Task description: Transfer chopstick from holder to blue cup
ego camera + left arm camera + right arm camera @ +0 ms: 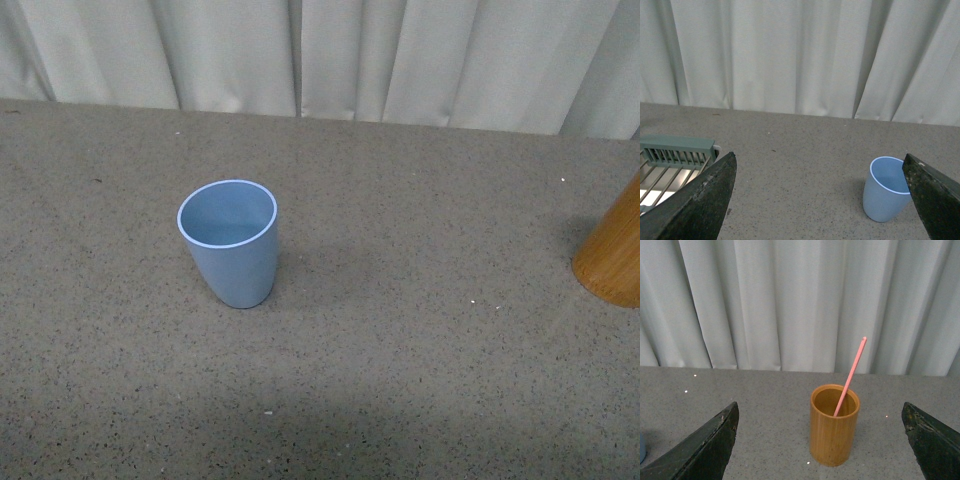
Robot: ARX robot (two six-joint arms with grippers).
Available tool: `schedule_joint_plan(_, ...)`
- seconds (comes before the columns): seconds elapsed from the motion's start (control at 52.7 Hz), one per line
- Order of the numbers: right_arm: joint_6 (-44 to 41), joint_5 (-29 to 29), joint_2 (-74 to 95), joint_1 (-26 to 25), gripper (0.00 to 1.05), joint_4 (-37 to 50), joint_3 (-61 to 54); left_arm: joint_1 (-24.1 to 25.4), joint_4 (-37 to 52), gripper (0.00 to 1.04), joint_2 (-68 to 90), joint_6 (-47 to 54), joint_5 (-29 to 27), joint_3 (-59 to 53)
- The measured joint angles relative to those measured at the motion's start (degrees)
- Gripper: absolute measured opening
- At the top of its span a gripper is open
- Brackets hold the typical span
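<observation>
Blue cup (228,245) upright, centre; holder (612,250) at right edge, well apart.

The counter (420,380) looks like speckled stone, matt and grainy; the cup (235,270) is smooth matt plastic; the holder (834,435) near the right edge is wood with a soft sheen; the chopstick (850,375) seems smooth plastic; the curtain (400,50) along the far edge is matt cloth.

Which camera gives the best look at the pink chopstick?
The right wrist view: the chopstick shows clearly, leaning in the wooden holder. The front view catches only the holder's edge, no chopstick; the left wrist view shows neither.
</observation>
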Motion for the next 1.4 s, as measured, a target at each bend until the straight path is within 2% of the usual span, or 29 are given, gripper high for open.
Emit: schedule_joint_plan(1.405, 0.00, 0.00, 0.02, 0.00, 0.95, 0.00, 0.00, 0.00, 0.00, 0.98, 0.00, 0.00, 0.00, 0.00)
